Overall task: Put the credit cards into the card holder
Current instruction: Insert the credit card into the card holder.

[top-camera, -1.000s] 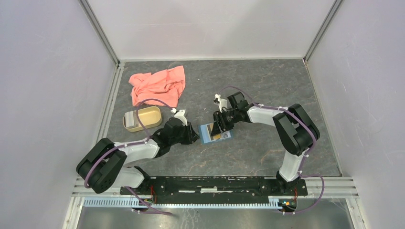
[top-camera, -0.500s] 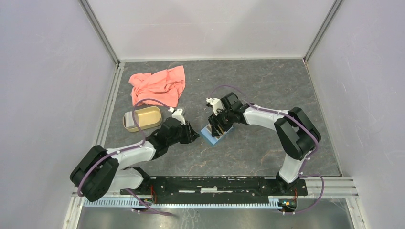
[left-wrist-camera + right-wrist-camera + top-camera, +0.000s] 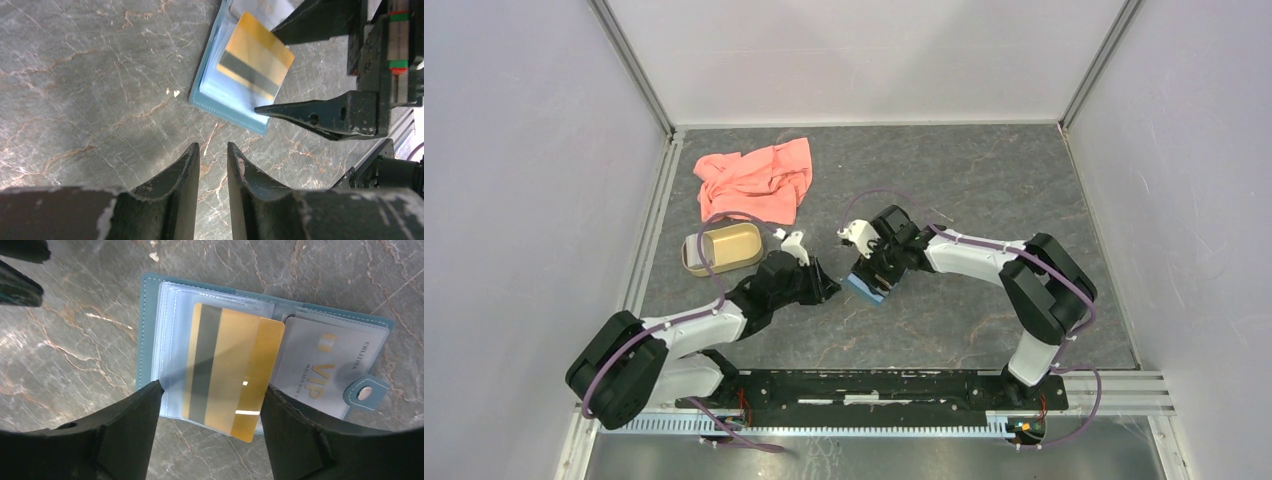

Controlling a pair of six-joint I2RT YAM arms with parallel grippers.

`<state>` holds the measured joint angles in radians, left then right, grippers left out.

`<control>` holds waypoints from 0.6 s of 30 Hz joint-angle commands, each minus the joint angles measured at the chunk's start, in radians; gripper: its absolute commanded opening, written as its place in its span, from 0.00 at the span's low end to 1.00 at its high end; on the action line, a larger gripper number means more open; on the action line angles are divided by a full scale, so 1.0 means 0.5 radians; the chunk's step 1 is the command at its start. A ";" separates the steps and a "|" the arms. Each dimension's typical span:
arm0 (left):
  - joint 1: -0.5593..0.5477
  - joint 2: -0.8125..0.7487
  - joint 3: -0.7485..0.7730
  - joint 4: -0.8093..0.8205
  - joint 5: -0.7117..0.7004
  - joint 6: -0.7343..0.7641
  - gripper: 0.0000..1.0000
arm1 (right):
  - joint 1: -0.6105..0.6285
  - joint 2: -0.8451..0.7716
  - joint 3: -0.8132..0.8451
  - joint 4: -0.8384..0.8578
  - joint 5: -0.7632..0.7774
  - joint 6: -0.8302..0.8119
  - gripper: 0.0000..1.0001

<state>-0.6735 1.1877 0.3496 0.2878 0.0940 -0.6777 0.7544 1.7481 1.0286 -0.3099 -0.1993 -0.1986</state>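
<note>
The teal card holder (image 3: 148, 330) lies open on the grey table, also in the top view (image 3: 865, 286) and the left wrist view (image 3: 220, 97). The gold-yellow card (image 3: 232, 371) with a dark stripe lies partly in its clear sleeve, and also shows in the left wrist view (image 3: 255, 62). A pale VIP card (image 3: 325, 365) sits in the right-hand pocket by the snap tab (image 3: 367, 392). No dark card shows. My right gripper (image 3: 210, 390) is open, one finger on each side of the gold card. My left gripper (image 3: 213, 146) is shut to a narrow gap, empty, just short of the holder.
A salmon-pink cloth (image 3: 754, 180) lies at the back left. A tan oval dish (image 3: 722, 248) stands behind my left arm. The two grippers (image 3: 829, 288) (image 3: 876, 268) are close together. Walls enclose the table on three sides.
My right gripper has turned while over the holder, which has turned with it. My left gripper has drawn slightly left.
</note>
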 commanded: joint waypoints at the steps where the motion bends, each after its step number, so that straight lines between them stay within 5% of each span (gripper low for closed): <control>1: -0.003 -0.039 -0.067 0.147 0.071 -0.120 0.34 | -0.009 -0.095 0.021 -0.086 0.046 -0.262 0.80; 10: -0.003 -0.075 -0.098 0.178 0.090 -0.156 0.34 | -0.073 -0.108 0.103 -0.152 -0.220 -0.393 0.89; 18: -0.003 -0.054 -0.113 0.242 0.128 -0.175 0.34 | -0.323 -0.193 0.044 -0.108 -0.860 -0.416 0.93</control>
<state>-0.6739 1.1679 0.3019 0.3466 0.1360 -0.7288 0.6353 1.6978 1.0348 -0.3828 -0.4389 -0.3840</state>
